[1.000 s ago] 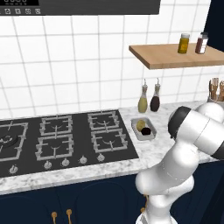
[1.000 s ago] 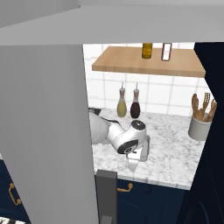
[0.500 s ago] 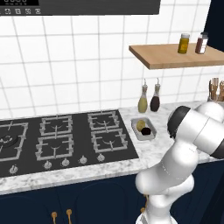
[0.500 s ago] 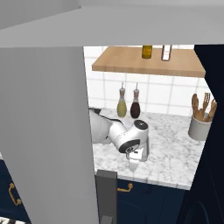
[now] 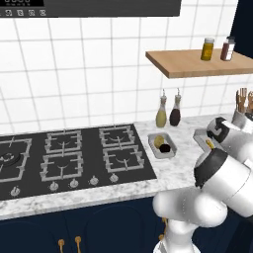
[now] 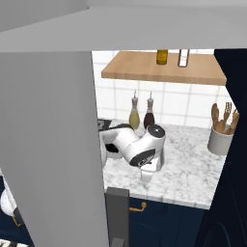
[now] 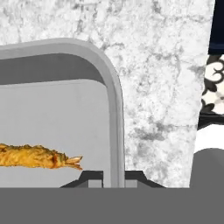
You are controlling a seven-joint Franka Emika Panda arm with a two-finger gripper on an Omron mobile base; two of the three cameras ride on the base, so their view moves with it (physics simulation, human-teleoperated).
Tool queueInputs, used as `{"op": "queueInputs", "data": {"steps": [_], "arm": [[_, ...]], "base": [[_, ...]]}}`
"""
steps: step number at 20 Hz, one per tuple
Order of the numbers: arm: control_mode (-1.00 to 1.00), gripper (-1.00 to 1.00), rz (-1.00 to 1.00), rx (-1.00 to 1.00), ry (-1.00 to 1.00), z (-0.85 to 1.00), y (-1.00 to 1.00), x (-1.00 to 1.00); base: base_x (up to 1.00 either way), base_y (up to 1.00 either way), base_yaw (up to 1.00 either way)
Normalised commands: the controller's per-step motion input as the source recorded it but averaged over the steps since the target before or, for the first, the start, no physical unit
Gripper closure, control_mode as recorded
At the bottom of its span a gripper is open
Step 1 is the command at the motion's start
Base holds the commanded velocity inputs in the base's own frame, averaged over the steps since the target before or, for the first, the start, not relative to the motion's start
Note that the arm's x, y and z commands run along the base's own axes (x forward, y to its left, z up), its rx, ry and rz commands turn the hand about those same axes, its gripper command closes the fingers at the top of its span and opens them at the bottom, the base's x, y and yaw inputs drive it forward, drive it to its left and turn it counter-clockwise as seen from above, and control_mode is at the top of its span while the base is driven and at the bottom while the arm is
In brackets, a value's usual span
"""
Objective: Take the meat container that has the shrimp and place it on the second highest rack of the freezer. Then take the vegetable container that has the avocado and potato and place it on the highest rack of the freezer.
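Both fingertips [image 7: 92, 179] astride meat container [image 7: 114, 113] rim.

My own arm covers most of the meat container [image 5: 201, 137] in the left base view — just a pale corner peeks out. In the hand view, the shrimp [image 7: 35, 156] and the tray run off the left edge. The freezer [image 6: 48, 144] door hides the counter's [image 6: 188, 169] left part.

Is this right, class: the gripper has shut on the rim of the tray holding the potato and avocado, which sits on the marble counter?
Not quite. The gripper has shut on the rim of the meat container, the pale grey tray holding the shrimp, as the hand view shows. It does sit on the marble counter. The vegetable container sits untouched beside the stove in the left base view.
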Motion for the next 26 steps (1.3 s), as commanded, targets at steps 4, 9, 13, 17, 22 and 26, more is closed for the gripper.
{"op": "queueInputs", "data": {"steps": [4, 9, 13, 17, 22, 26], "arm": [[-1.0, 1.0, -0.02, -0.02, 0.0, 0.83, 0.53, -0.31], [-1.0, 1.0, -0.03, -0.02, 0.0, 0.56, 0.9, -0.19], [-1.0, 1.0, 0.0, 0.0, 0.0, 0.33, 0.98, -0.36], [-1.0, 1.0, -0.03, 0.0, 0.0, 0.3, 1.0, -0.44], [-1.0, 1.0, -0.08, 0.0, -0.02, 0.54, 0.88, -0.24], [-1.0, 1.0, -0.09, -0.01, 0.0, 0.3, 0.68, -0.11]], "base": [[0.0, 0.0, 0.0], [0.0, 0.0, 0.0], [0.0, 0.0, 0.0], [0.0, 0.0, 0.0], [0.0, 0.0, 0.0], [0.0, 0.0, 0.0]]}}
